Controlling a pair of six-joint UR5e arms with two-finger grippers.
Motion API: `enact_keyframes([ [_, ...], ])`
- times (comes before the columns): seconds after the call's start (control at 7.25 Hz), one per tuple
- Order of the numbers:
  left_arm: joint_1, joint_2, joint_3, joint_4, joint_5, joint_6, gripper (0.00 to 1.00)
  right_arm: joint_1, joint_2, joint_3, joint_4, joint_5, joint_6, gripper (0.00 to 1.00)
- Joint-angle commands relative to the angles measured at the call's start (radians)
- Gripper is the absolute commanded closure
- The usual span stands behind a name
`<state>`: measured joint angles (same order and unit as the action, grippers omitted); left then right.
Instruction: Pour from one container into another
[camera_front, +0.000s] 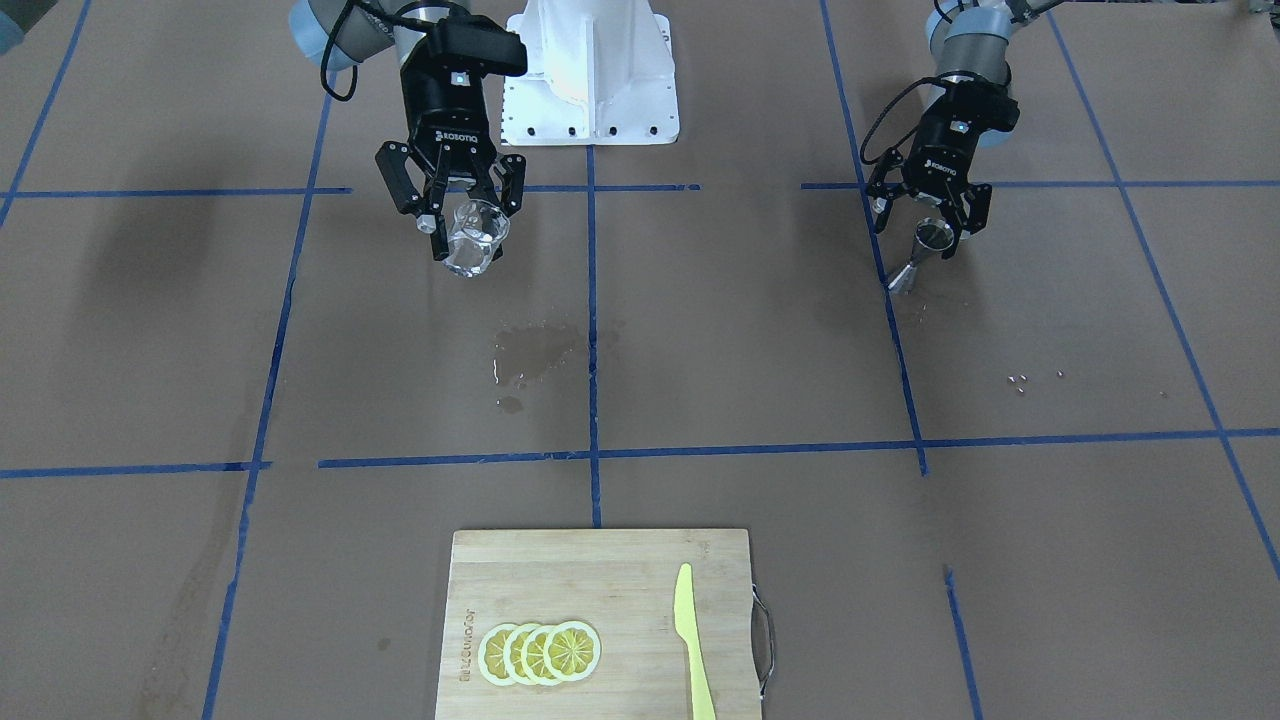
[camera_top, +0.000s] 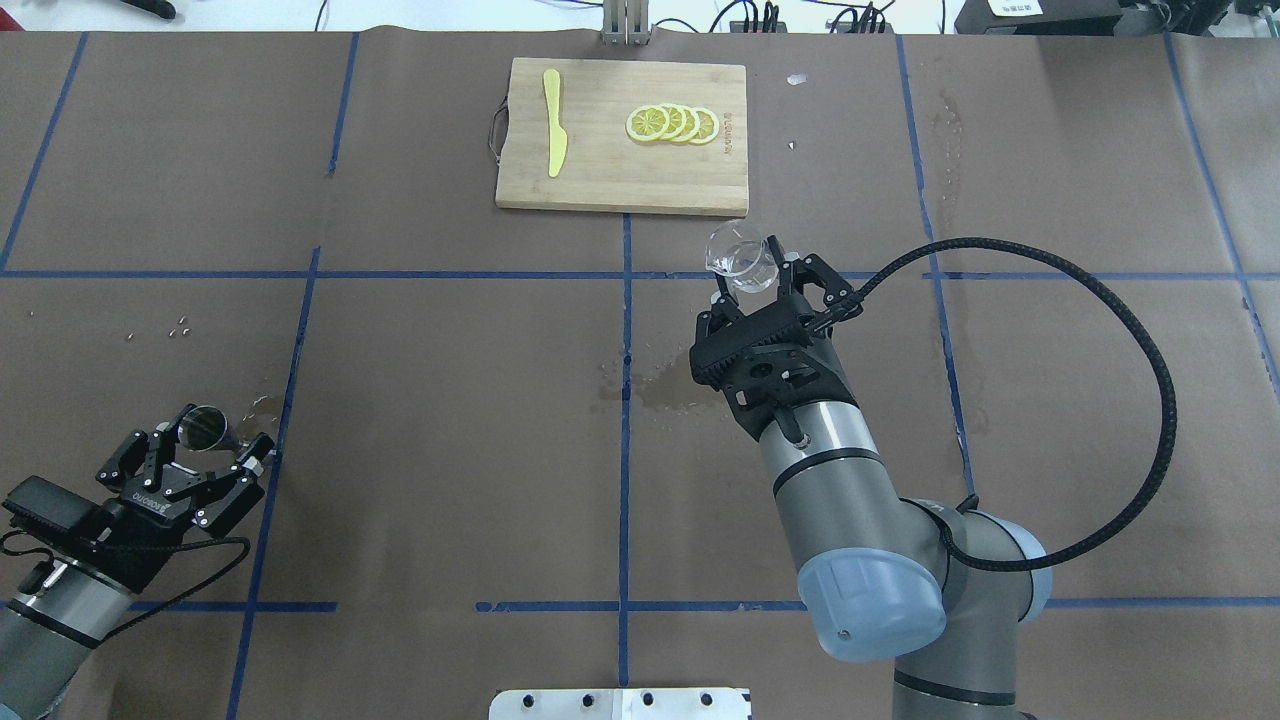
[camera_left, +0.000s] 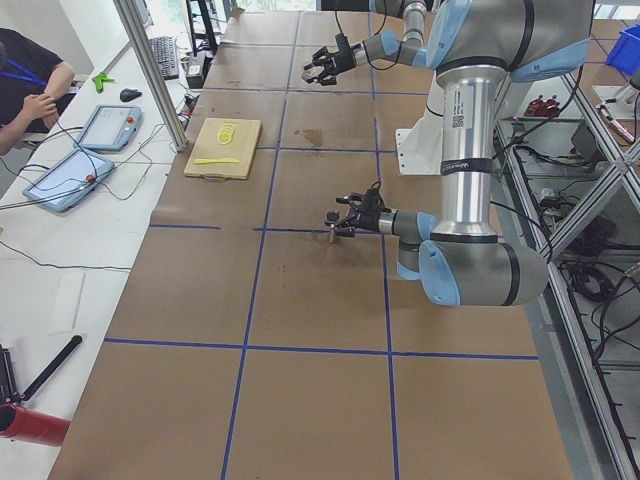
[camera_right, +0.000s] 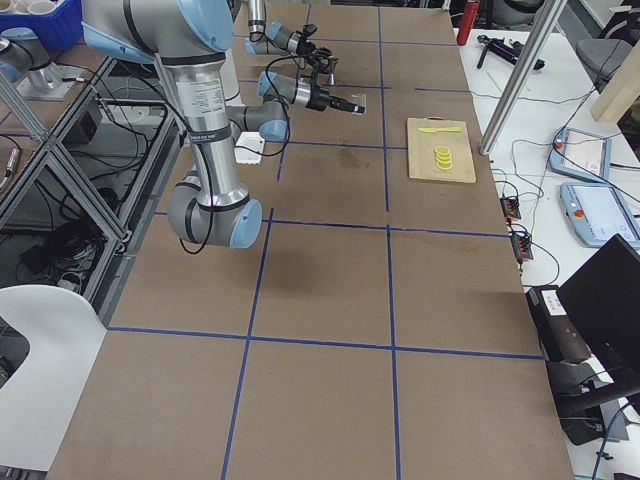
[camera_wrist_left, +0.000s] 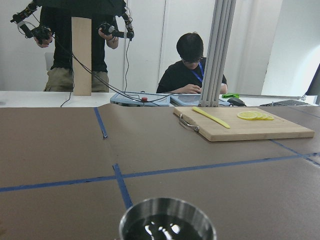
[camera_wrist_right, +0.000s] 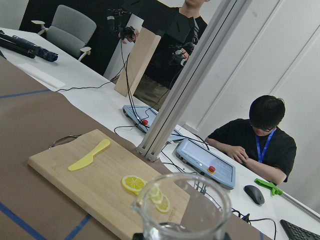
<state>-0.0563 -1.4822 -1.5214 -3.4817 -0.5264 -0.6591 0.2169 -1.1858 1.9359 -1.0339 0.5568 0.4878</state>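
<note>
Item one, nearest my front camera: a wooden cutting board (camera_front: 610, 570) carrying four overlapped lemon slices (camera_front: 540, 652) and a yellow knife (camera_front: 692, 640), the two set apart. Item two, mid-table: a wet patch (camera_front: 535, 350) just beside the blue tape line (camera_front: 592, 410). Item three, far row: the right gripper (camera_front: 468, 215) was clamped on a clear glass beaker (camera_front: 475, 245), tilted and raised off the table (camera_front: 760, 330). The left gripper (camera_front: 925, 228), well apart, was open at the upper cup of a steel jigger (camera_front: 918, 258) holding dark liquid. I could not tell whether its base touched down.
</note>
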Motion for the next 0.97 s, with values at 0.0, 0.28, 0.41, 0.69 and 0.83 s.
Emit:
enact_keyframes([
  [0.0, -0.002, 0.006, -0.007, -0.052, -0.023, 0.056, 0.00, -0.001, 0.000, 0.000, 0.000, 0.000, 0.000, 1.00],
  [0.28, -0.008, 0.023, -0.010, -0.063, -0.030, 0.061, 0.00, -0.001, 0.002, 0.000, 0.000, 0.000, -0.001, 1.00],
  [0.41, -0.014, 0.026, -0.010, -0.065, -0.044, 0.061, 0.00, -0.001, 0.002, 0.000, 0.000, 0.000, 0.000, 1.00],
  [0.69, -0.037, 0.029, -0.010, -0.066, -0.062, 0.061, 0.00, -0.001, 0.002, 0.000, 0.000, 0.000, 0.000, 1.00],
  [0.83, -0.057, 0.029, -0.010, -0.082, -0.085, 0.062, 0.01, -0.001, 0.002, 0.000, 0.000, 0.000, 0.000, 1.00],
])
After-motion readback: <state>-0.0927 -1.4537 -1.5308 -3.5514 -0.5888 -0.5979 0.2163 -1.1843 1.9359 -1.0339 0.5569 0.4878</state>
